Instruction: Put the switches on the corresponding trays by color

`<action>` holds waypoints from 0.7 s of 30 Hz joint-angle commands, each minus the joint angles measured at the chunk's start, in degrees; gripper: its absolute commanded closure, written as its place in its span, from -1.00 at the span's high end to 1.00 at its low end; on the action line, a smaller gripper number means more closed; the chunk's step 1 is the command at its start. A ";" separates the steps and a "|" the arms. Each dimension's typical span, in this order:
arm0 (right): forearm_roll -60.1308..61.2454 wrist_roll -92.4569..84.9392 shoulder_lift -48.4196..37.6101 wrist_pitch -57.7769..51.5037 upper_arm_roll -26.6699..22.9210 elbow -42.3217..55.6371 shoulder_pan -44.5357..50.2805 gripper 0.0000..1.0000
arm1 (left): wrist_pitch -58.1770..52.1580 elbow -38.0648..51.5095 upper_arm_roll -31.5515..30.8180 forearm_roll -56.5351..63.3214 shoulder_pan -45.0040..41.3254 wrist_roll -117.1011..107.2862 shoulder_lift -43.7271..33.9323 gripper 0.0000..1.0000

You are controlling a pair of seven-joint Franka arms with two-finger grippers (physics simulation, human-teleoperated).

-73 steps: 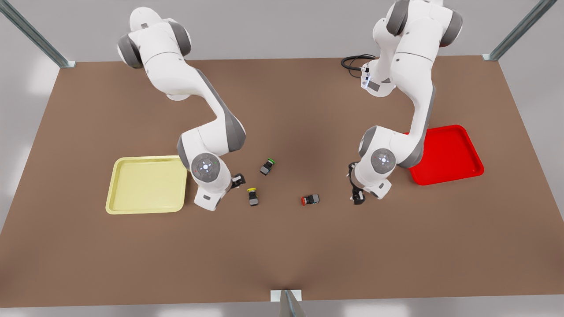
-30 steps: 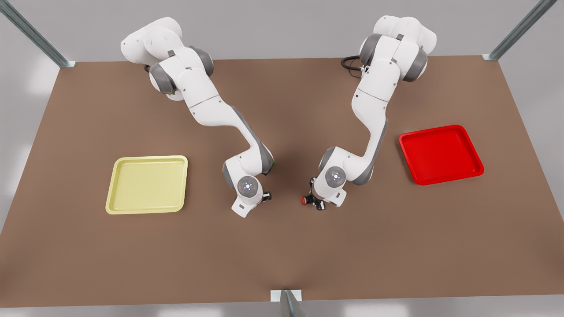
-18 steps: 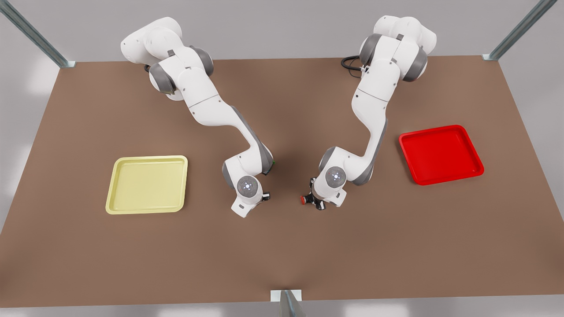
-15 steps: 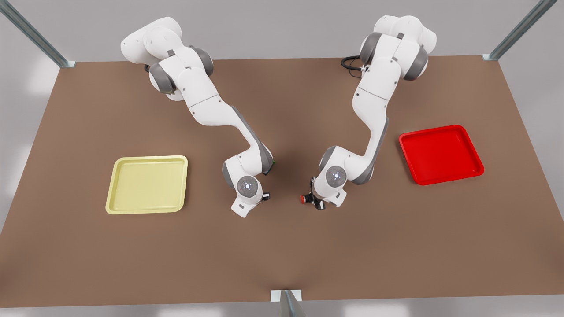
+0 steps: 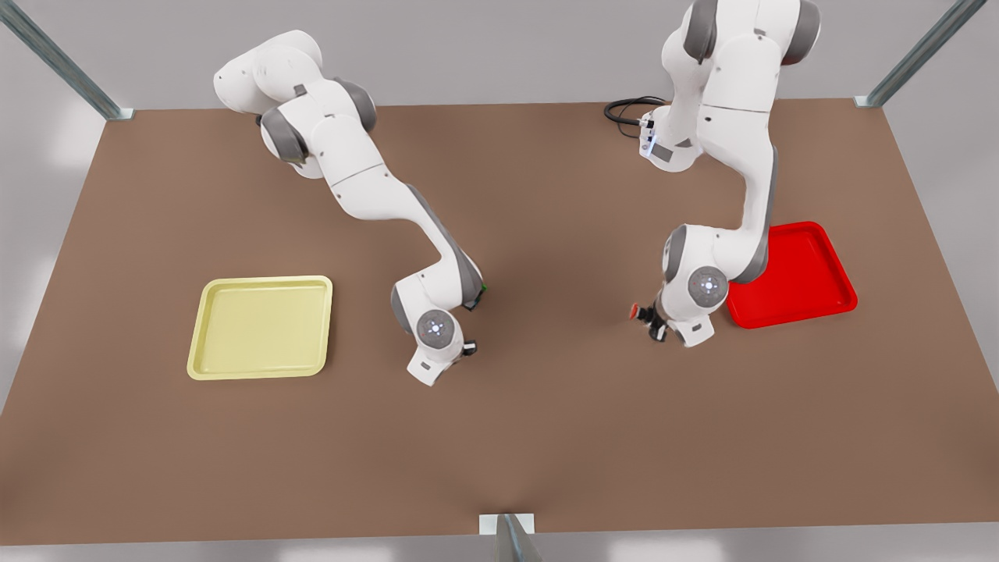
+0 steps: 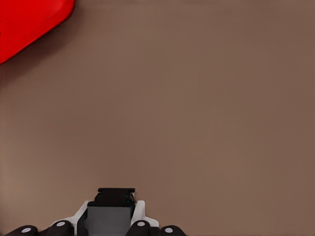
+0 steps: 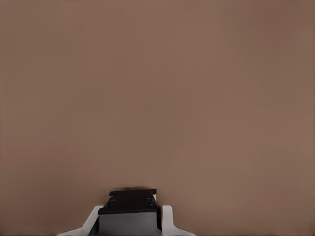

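The red switch (image 5: pixel 638 312) hangs above the table just off the red tray (image 5: pixel 815 269), with my left gripper (image 5: pixel 650 319) shut on it. Its dark body (image 6: pixel 115 195) sits between the fingers in the left wrist view, and a corner of the red tray (image 6: pixel 24 19) shows there too. My right gripper (image 5: pixel 466 349) is low over the table's middle, to the right of the yellow tray (image 5: pixel 261 328) in the front view. A dark boxy switch body (image 7: pixel 133 199) is clamped between its fingers. The yellow cap is hidden under the wrist.
A sliver of a green-capped switch (image 5: pixel 485 288) peeks out behind the right arm's elbow. A black cable (image 5: pixel 624 109) lies coiled at the table's far edge. Metal frame posts stand at the far corners and at the near edge's middle.
My left gripper has risen and carried the red switch toward the red tray, to the front view's right. The right arm has shifted only slightly.
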 commanded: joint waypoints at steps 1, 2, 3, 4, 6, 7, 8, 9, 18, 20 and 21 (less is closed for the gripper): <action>-0.25 0.10 -0.27 -0.05 0.01 -0.09 -0.11 -0.04 | 0.03 -0.40 0.68 -0.18 -0.21 1.29 -0.26 -0.02; -0.25 0.28 -0.62 0.04 -0.08 -0.71 -0.19 -0.04 | 0.12 -1.72 2.70 -0.18 -0.21 4.37 -0.79 -0.02; -0.33 -0.08 -1.15 0.04 -0.17 -1.15 -0.54 -0.04 | 1.69 -4.00 4.55 -0.18 -0.21 8.32 -2.20 -0.02; -0.51 -0.43 -2.64 0.13 -0.17 -2.64 -1.60 -0.04 | 4.60 -8.40 6.22 -0.18 -0.21 11.31 -4.31 -0.02; -1.30 -2.45 -5.46 0.04 0.18 -5.28 -4.15 -0.04 | 4.77 -10.25 10.35 -0.18 -0.21 17.55 -5.27 -0.01; -2.97 -3.06 -7.30 0.30 0.36 -8.00 -5.29 -0.04 | 4.95 -12.62 13.16 -0.18 -0.21 21.68 -6.85 -0.01; -5.17 -3.24 -9.50 0.30 0.44 -10.55 -6.34 -0.04 | 5.91 -14.82 15.71 -0.18 -0.21 25.90 -7.73 -0.01; -5.96 -4.20 -12.14 0.30 0.80 -13.45 -7.49 -0.04 | 7.76 -16.93 18.26 -0.18 -0.21 30.29 -7.91 -0.01; -12.81 -8.69 -23.92 4.17 0.36 -32.88 -15.13 -0.03 | 16.55 -21.06 29.52 -0.53 6.12 56.84 -1.59 0.05; -13.08 -14.05 -24.00 4.26 -0.61 -33.23 -18.30 -0.03 | 17.43 -20.80 28.90 -0.88 6.12 56.76 0.79 0.69; -13.08 -16.33 -24.00 4.26 -0.96 -33.32 -19.44 -0.03 | 17.17 -20.71 28.90 -1.32 6.03 56.76 0.70 1.00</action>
